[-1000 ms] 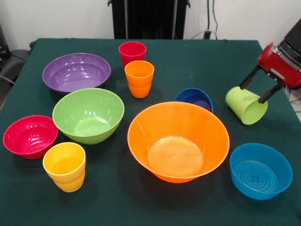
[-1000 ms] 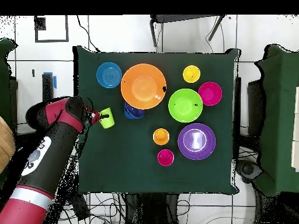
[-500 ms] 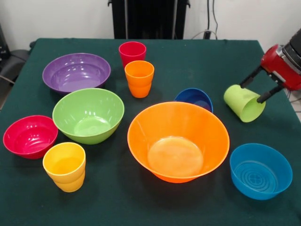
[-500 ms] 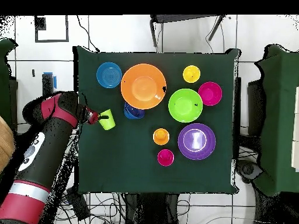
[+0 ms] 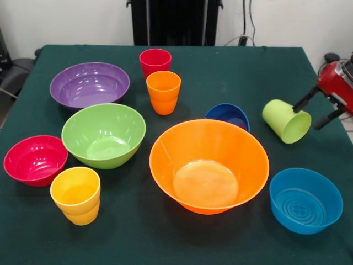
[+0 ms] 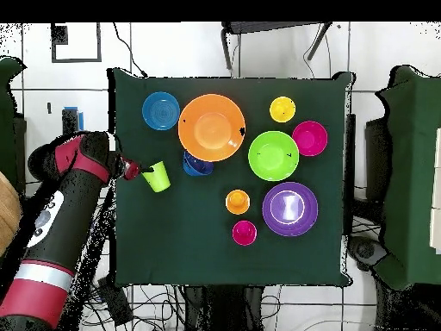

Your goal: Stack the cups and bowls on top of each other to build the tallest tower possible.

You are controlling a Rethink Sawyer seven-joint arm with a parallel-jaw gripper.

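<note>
The light green cup (image 5: 285, 120) (image 6: 157, 176) lies on its side near the table's right edge, mouth toward the front. My gripper (image 5: 306, 118) (image 6: 138, 168) is open just right of it, fingertips by the cup's rim, nothing held. The big orange bowl (image 5: 209, 164) (image 6: 212, 127) sits upright in the middle, with the dark blue bowl (image 5: 228, 115) behind it and the light blue bowl (image 5: 305, 200) to its right. On the left stand the lime green bowl (image 5: 103, 134), purple bowl (image 5: 89, 84), red bowl (image 5: 35, 159), yellow cup (image 5: 76, 195), orange cup (image 5: 163, 91) and red cup (image 5: 155, 62), none stacked.
The dark green table (image 5: 242, 72) ends just right of the gripper, and my arm (image 6: 60, 224) reaches in over that edge. A black chair back (image 5: 174, 22) stands behind the far edge.
The gripper has drawn back to the right, off the light green cup it was straddling. The cup still lies on its side.
</note>
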